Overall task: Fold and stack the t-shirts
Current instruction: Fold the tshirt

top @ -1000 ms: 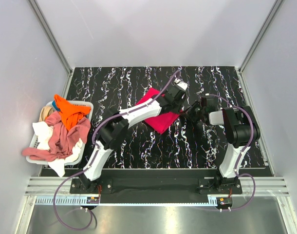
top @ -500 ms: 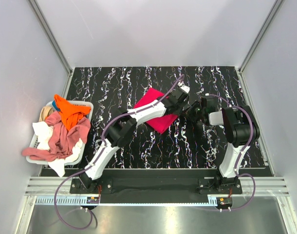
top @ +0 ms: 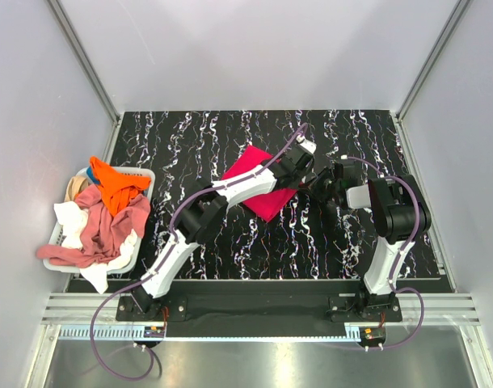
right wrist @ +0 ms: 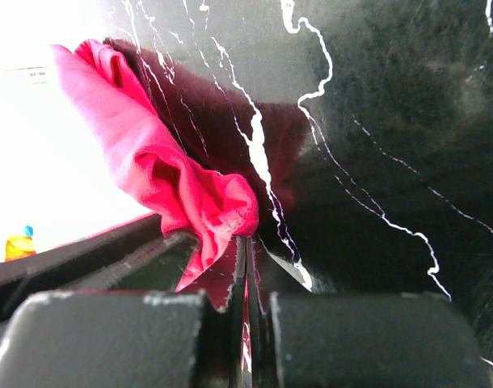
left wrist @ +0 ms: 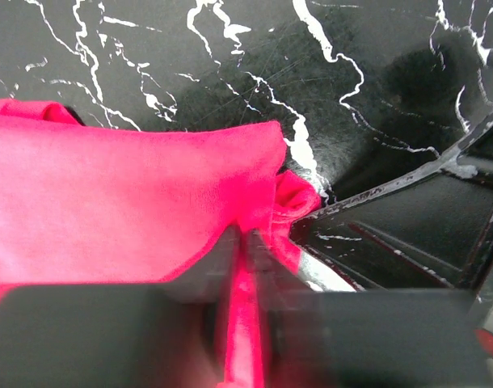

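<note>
The red t-shirt (top: 271,204) lies on the black, white-veined surface (top: 190,137), about midway between the left and right edges and a little nearer the far edge than the near one. It is a bright pinkish red, folded into a flat, roughly four-sided pad set cornerwise to the surface's edges. The left arm (top: 230,187) lies across it.

In the left wrist view the top layer of the shirt (left wrist: 109,202) is smooth and flat, with a clean folded edge on the far side. At its right corner the cloth puckers into a small bump. The left jaws pinch a narrow ridge of this cloth, which runs up between them.

The right arm (top: 392,210) reaches the same corner from the right edge's side. In its wrist view the shirt (right wrist: 149,162) is bunched into a soft, rumpled roll. The right jaws are pressed together, with a thin sliver of red cloth caught in the slit between them.

At the left edge, toward the near corner, a white basket (top: 141,171) holds a loose heap of unfolded shirts: orange (top: 113,186), dusty pink (top: 109,222), white (top: 69,218) and beige (top: 75,187).
</note>
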Controlling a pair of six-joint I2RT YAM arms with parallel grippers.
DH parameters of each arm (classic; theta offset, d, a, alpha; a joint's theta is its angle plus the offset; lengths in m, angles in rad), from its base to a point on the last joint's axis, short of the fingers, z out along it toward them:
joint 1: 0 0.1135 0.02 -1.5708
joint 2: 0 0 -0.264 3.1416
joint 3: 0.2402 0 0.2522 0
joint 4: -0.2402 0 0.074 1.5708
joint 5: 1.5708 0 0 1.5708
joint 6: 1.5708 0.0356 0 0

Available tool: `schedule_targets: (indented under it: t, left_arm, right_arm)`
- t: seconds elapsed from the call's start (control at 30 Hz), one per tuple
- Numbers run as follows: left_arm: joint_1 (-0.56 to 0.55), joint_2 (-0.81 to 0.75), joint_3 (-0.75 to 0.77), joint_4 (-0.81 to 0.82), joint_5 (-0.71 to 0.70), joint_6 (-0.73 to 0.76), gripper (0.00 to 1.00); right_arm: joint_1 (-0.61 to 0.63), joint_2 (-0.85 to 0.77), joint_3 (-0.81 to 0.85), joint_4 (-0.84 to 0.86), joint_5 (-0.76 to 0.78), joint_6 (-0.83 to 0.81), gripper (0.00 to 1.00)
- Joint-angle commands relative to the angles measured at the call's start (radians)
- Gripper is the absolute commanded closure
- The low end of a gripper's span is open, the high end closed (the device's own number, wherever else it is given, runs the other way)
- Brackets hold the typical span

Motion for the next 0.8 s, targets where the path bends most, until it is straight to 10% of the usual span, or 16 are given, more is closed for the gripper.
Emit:
schedule_targets:
  t: [0.0,0.23,0.77]
  left_arm:
    - [-0.006,-0.002,0.052,0.05,-0.001,-0.004,0.69]
    - [-0.014,0.006,0.06,0.059,-0.004,-0.006,0.59]
    - [-0.01,0.036,0.074,0.067,-0.069,-0.01,0.71]
  right_arm:
    - [0.001,0.02,-0.014,0.007,-0.003,-0.004,1.0]
    - [0.001,0.027,-0.019,0.017,-0.009,-0.003,1.0]
    - [0.001,0.038,-0.022,0.03,-0.015,-0.007,1.0]
